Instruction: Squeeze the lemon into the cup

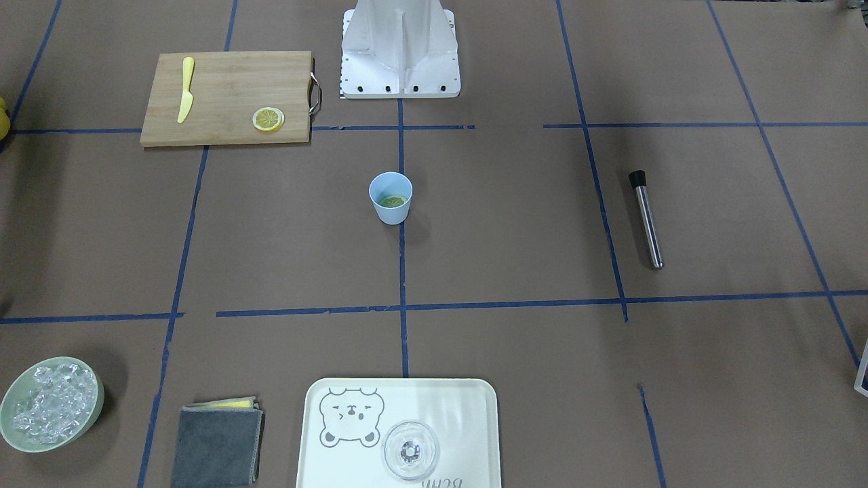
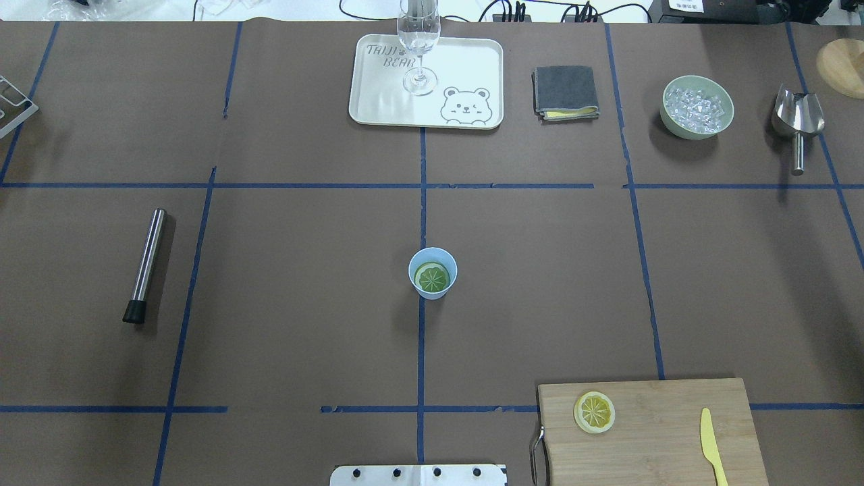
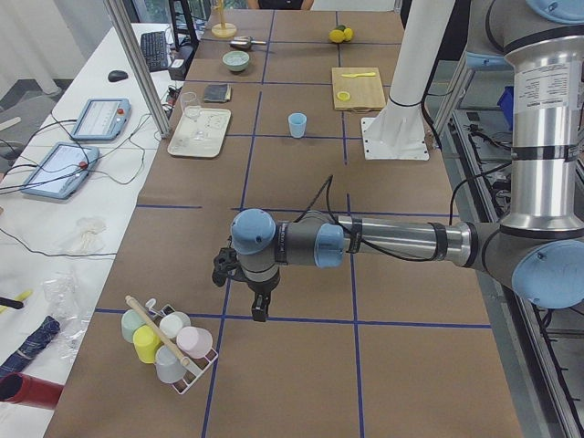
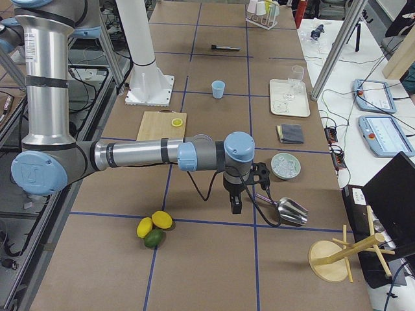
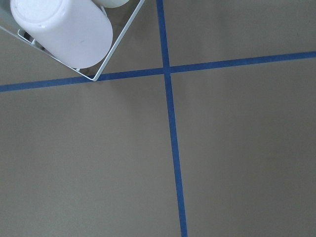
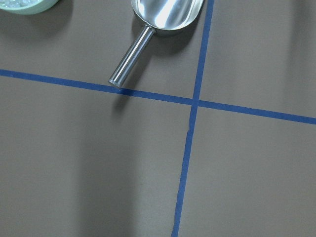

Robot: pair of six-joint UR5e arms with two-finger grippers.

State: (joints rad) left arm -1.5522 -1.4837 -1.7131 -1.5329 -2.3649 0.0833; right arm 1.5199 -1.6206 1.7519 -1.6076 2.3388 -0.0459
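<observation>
Thin yellow-green lemon slice inside light-blue plastic cup; left pincer, right pincer: empty, open or shut cannot tell. Reaching in may tip cup.

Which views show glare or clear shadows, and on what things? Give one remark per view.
Front-facing view: glare streaks the tray's right part. Overhead view: the muddler throws a dark shadow to its right. Right wrist view: the scoop shines mirror-bright.
</observation>
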